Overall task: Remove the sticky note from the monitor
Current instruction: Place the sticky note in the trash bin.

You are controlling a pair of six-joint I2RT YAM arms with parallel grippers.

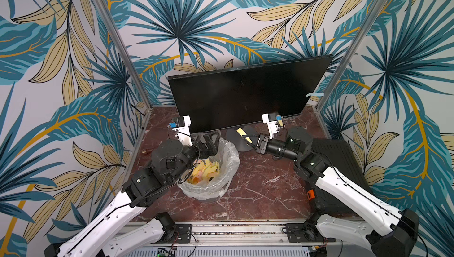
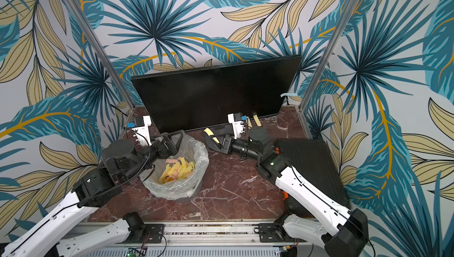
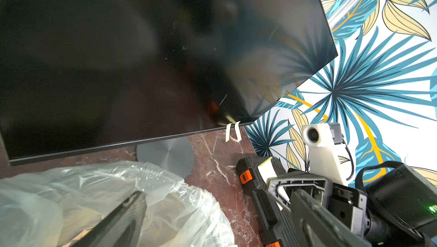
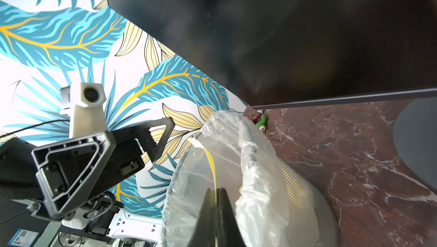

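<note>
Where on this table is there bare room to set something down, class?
Widest bare marble lies between the bin and the black case, running to the front rail. Crowded: under the monitor, where the right gripper holds the sticky note by the round foot.

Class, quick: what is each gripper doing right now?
Left gripper: open, holding nothing.
Right gripper: closed on a yellow sticky note.

Wrist views crop monitor (image 3: 118, 56); in both top views right tool (image 1: 245, 138) hides pt of its disc foot (image 1: 233, 136); green obj. (image 4: 262, 123) by monitor's corner too small to ID.
</note>
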